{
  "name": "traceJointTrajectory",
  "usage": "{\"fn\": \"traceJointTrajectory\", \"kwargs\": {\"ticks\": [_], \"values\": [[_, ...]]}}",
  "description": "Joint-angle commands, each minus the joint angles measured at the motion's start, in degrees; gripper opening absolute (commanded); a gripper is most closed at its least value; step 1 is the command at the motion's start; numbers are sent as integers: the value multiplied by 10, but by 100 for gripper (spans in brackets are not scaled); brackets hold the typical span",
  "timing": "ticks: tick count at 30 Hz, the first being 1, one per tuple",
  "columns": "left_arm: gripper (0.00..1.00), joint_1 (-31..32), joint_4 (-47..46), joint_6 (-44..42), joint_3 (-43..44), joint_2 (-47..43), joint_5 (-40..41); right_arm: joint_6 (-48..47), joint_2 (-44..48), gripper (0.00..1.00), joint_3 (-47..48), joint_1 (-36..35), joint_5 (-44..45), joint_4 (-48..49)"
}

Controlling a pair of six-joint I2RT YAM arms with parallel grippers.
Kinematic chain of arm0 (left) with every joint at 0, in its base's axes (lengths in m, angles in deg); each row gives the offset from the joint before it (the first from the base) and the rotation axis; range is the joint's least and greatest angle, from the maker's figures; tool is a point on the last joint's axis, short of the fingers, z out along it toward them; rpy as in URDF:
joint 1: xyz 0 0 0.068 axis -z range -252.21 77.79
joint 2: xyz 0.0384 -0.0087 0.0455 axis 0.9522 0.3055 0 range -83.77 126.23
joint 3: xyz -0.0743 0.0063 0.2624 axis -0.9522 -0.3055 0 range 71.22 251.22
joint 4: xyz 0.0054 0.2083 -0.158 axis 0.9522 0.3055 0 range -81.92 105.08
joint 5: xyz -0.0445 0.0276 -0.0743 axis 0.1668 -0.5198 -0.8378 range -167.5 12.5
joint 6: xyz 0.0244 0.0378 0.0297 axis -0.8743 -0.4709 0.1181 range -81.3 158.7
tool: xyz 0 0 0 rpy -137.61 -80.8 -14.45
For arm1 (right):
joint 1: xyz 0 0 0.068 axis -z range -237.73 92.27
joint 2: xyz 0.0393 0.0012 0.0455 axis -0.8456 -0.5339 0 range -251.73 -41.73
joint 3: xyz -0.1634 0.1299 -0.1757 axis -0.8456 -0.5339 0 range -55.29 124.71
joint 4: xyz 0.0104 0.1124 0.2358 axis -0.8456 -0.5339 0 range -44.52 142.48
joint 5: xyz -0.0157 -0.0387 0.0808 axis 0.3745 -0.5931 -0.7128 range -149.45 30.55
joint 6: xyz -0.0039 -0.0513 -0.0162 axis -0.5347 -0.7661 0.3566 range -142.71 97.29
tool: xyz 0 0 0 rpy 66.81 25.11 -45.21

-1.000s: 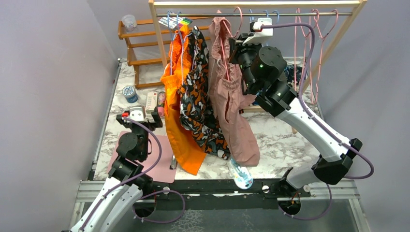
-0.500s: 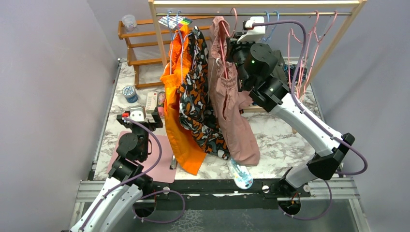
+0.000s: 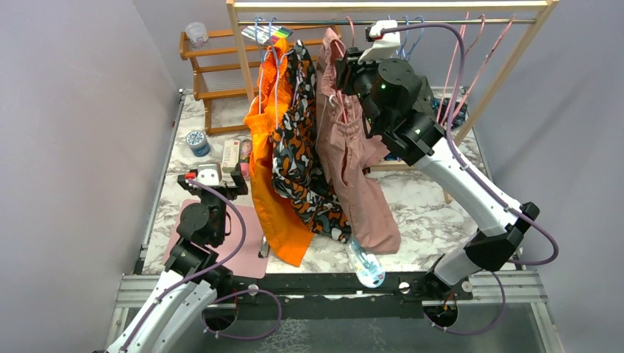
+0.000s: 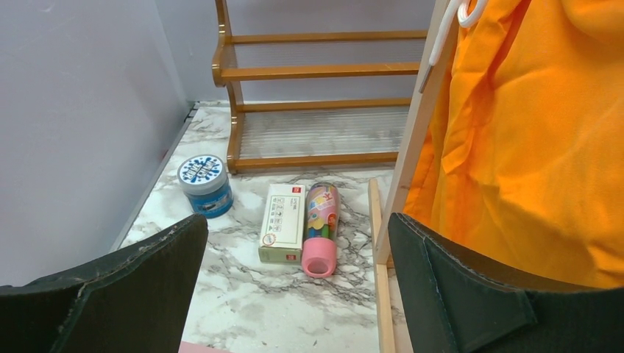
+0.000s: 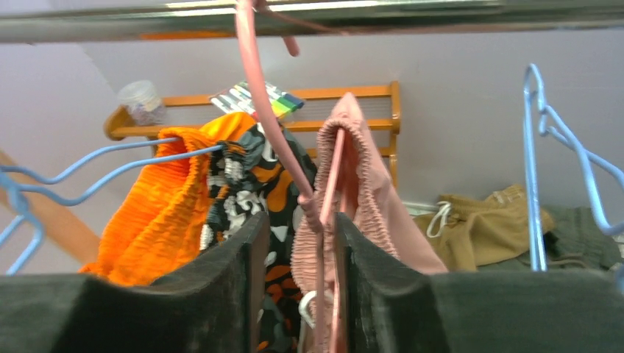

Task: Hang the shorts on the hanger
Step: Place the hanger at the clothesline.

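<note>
Right gripper [image 5: 302,220] sits high at the clothes rail [image 5: 441,15], its fingers a narrow gap apart on either side of the neck of the pink hanger [image 5: 268,110]. They only bracket the wire and do not pinch it. Over the last second this arm has moved only slightly left along the rail, the hanger and the dusty-pink shorts [image 3: 353,169] staying in about the same place. The shorts still hang close to the camouflage garment [image 3: 298,158], and the empty pink hangers [image 3: 471,51] at the right end of the rail have been set swinging. The wrist view shows the hook curving up to the rail, so the task looks nearly done, with the shorts draped on the hanger and the release under way. The hook's tip shows just below the rail in the wrist view and the hook is visible at the rail from above, so it looks seated. Fabric buries the hanger's lower bar, hiding how the shorts sit on it. The left gripper [image 4: 298,228] hovers well above the table [image 4: 243,294] with its fingers wide apart, holding nothing.
</note>
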Motion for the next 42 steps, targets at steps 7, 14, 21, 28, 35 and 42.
{"fn": "traceJointTrajectory", "kwargs": {"ticks": [7, 14, 21, 28, 35, 42], "values": [[95, 5, -16, -4, -4, 11, 1, 5, 47, 57, 57, 2, -136, -168], [94, 6, -10, -5, -1, 20, 10, 1, 136, 57, -31, 2, -130, -186], [94, 6, 4, 2, 6, 24, 22, -6, 144, 49, -74, 2, -142, -178], [94, 6, -8, -8, -2, 27, 15, -20, 120, 45, -79, 2, -135, -146], [94, 6, -14, -9, -5, 23, 3, -16, 81, 29, -52, 2, -160, -139], [94, 7, -17, -9, -8, 26, -7, -4, 42, 24, -14, 2, -199, -147]]}}
